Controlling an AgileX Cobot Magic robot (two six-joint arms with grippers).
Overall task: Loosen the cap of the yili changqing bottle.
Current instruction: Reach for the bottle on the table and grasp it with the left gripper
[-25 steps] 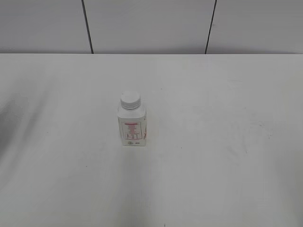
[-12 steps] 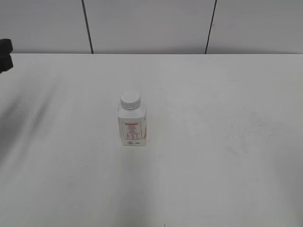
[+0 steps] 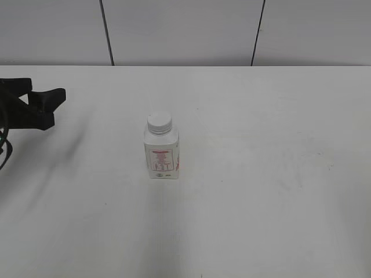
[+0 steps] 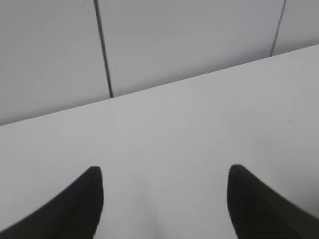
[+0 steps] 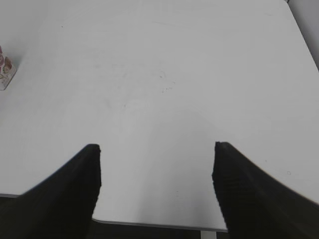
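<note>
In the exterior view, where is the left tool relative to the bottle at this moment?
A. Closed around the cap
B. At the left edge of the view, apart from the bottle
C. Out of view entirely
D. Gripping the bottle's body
B. The left tool sits at the far left of the exterior view with bare table between it and the bottle, whose cap is untouched.

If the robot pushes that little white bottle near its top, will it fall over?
Probably. The bottle stands upright, taller than its small base, so a high push would likely tip it. Its squarish sides suggest it wouldn't roll far. The smooth plastic may slip, though the ribbed cap should grip better.
</note>
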